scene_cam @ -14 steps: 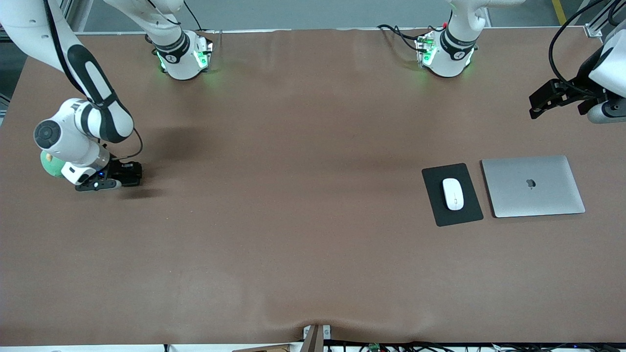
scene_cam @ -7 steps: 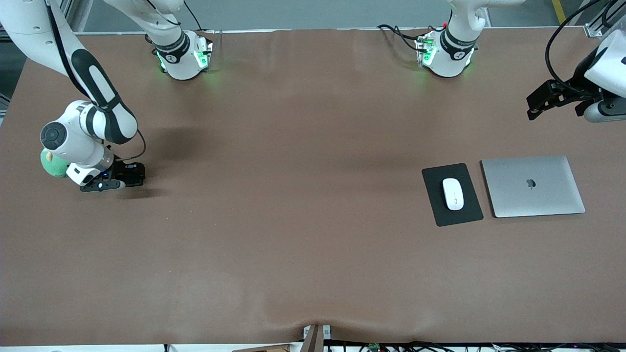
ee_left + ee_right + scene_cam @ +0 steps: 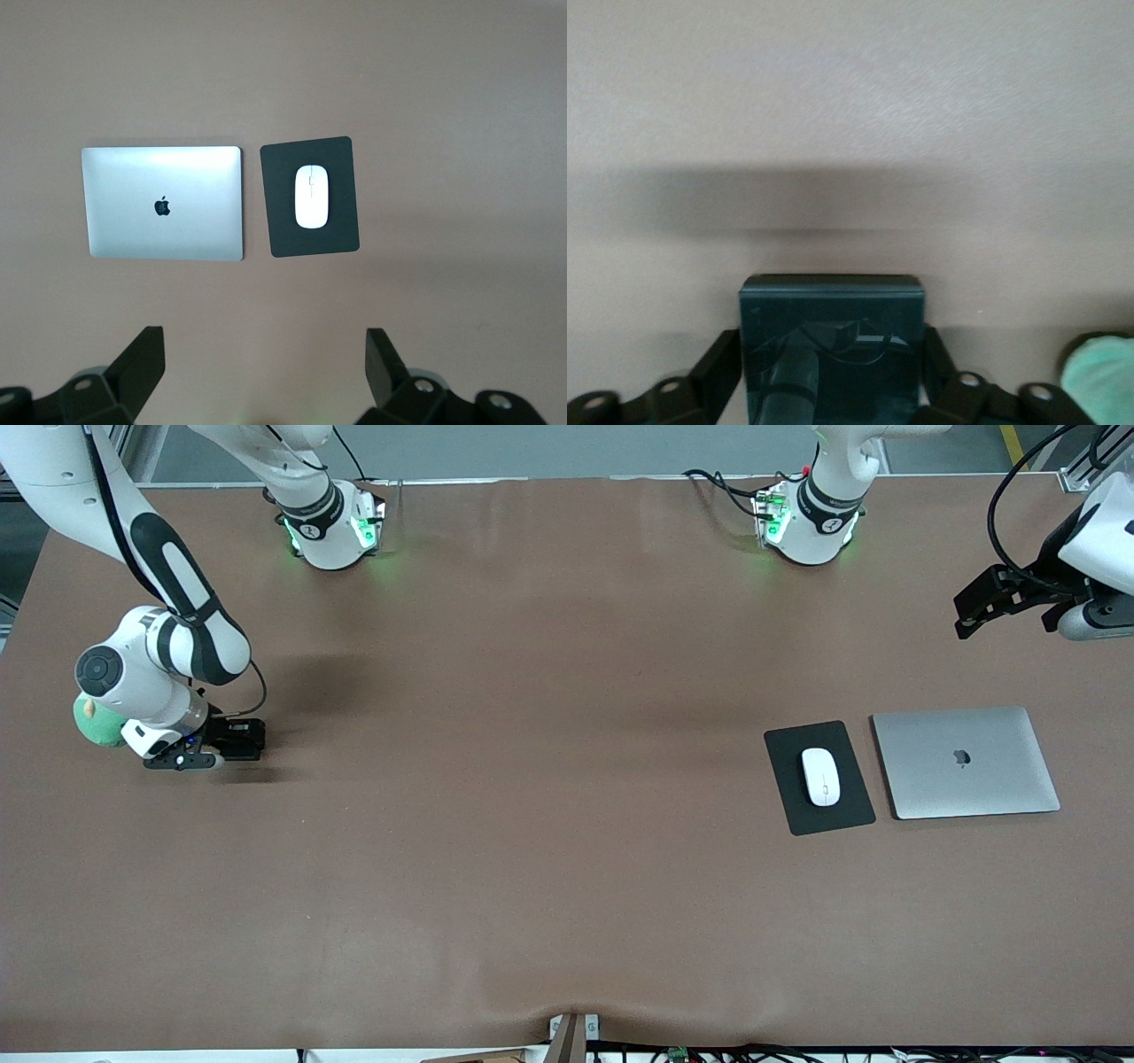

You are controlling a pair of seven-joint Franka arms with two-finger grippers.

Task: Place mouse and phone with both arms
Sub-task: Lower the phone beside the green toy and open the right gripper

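Spreading across the whole scene was the brown table (image 3: 549, 850), and toward the left arm's end of it lay a closed silver laptop (image 3: 966, 763) with a black mat (image 3: 819, 778) just beside it. On that mat rested the mouse (image 3: 820, 776), white and oval, apparently already placed.

The left gripper (image 3: 974, 611) hung high over the table at the left arm's end, its fingers (image 3: 142, 359) spread wide with nothing between them; that arm looked to be waiting. The right gripper (image 3: 239, 740) sat low over the table at the right arm's end, beside a green soft toy (image 3: 96, 726), and its fingers (image 3: 718, 363) were opening from the two long edges of the phone (image 3: 831, 345).

That phone was a stiff, glossy slab (reflections ran across its face in the right wrist view), so it probably was slippery and light enough, yet likely to crack or scratch if dropped. The edge grip seemed right: squeezing across the narrow width, with the slab seated deep between the fingers. The mouse, smooth rounded plastic, would likely be best pinched across its flanks near the middle, were it ever lifted again.
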